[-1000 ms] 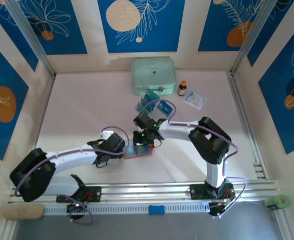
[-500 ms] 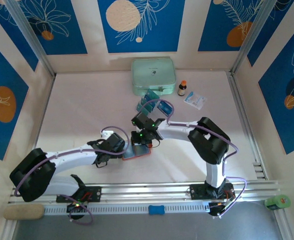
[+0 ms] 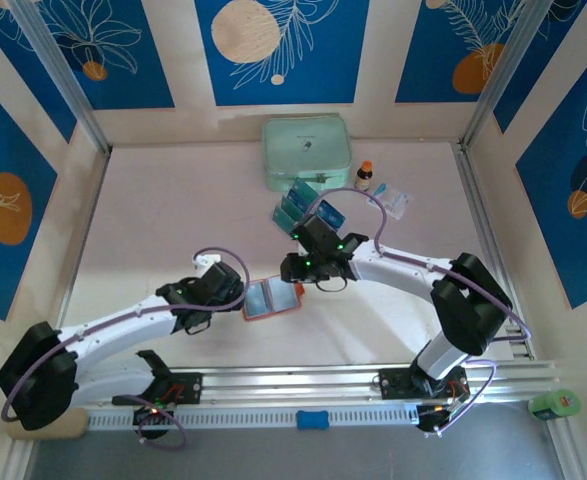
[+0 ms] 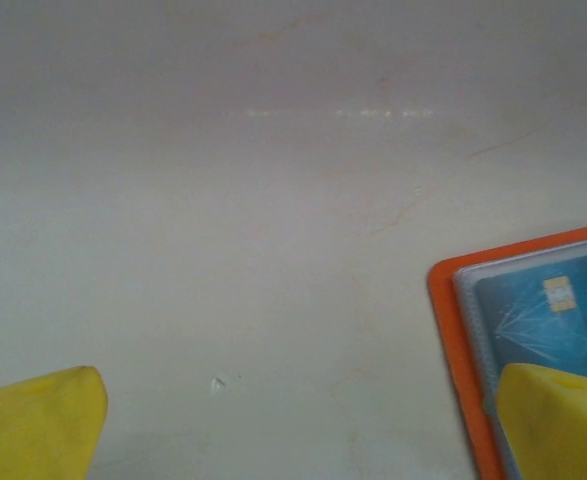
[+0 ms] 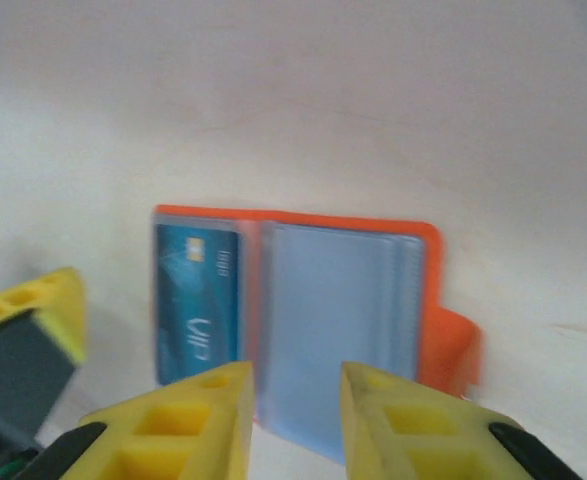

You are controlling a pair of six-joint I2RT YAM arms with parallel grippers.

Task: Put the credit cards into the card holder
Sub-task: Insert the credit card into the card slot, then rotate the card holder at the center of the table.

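Observation:
The orange-red card holder [image 3: 273, 298] lies open on the table, greyish pockets up. One teal-blue credit card [image 5: 195, 300] sits in its left pocket; the same card's corner [image 4: 548, 320] shows in the left wrist view. More credit cards [image 3: 301, 205] stand farther back in a clear rack. My left gripper [image 3: 235, 297] is open at the holder's left edge, with one yellow finger [image 4: 558, 420] over the holder [image 4: 453, 330]. My right gripper [image 5: 293, 400] hovers open just behind the holder [image 5: 423, 300], nothing between its fingers.
A mint-green zip case [image 3: 307, 152] lies at the back, with a small brown bottle [image 3: 364, 176] and a white-and-blue sachet [image 3: 393, 200] to its right. Metal rails run along the table's near edge and right side.
The right gripper has lifted off the holder and drawn back to the upper right. The left arm has risen a little. The open holder and its card are now uncovered.

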